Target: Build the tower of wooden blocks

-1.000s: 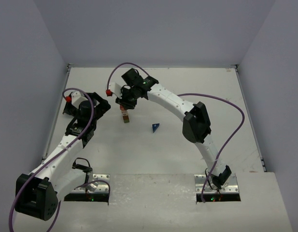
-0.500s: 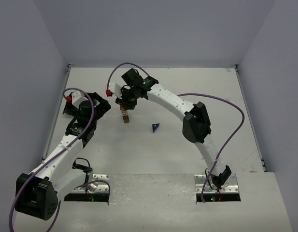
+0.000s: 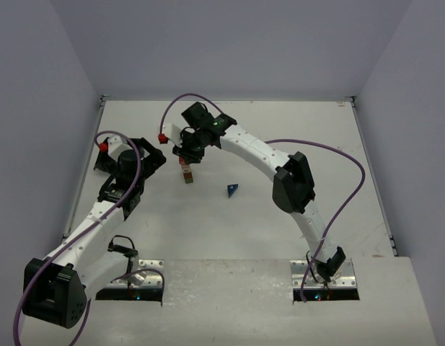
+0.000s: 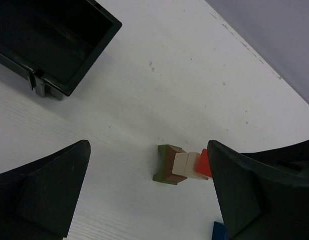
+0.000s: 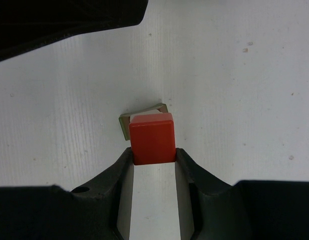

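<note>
The wood block tower stands mid-table: an olive-green block at the bottom with two tan cubes stacked on it. A red cube sits directly over the stack and appears to touch the upper tan cube. My right gripper is shut on the red cube from above; only a corner of the olive block shows beneath it. The blue wedge lies alone on the table to the right. My left gripper hovers left of the tower, open and holding nothing.
A black square tray lies on the table to the left, beyond the left gripper. The left arm darkens the top of the right wrist view. Purple cables loop over both arms.
</note>
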Controlling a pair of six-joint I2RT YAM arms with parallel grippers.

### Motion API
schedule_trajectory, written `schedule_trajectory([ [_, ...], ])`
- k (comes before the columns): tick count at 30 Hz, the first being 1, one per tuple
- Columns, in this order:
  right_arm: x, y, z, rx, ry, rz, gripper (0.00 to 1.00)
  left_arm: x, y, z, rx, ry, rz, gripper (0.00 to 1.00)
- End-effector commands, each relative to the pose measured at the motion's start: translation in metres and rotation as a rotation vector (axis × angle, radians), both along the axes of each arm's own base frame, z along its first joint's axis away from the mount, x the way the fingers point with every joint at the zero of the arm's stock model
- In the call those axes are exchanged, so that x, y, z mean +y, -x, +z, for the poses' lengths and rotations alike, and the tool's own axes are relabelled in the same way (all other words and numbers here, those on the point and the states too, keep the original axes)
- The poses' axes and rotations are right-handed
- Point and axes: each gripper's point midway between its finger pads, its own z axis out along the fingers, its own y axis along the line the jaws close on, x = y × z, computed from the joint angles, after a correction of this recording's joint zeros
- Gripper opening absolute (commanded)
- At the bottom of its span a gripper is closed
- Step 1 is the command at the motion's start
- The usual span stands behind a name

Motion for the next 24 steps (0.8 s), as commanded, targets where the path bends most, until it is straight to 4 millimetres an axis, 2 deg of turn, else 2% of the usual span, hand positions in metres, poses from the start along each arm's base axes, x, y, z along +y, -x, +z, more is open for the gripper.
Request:
schedule_trajectory([
  [1,0.0119,-0.0051,0.0163,-0.041,-0.047,0.019,0.25,-0.0017,-0.0090,0.0219,-0.066,0.011,-0.010,1.00],
  [24,0.0106,-0.0055,0.0118,-0.042,-0.036,0.019,0.28,-0.0039,-0.0103,0.0242,-0.073,0.016,-0.022,1.00],
])
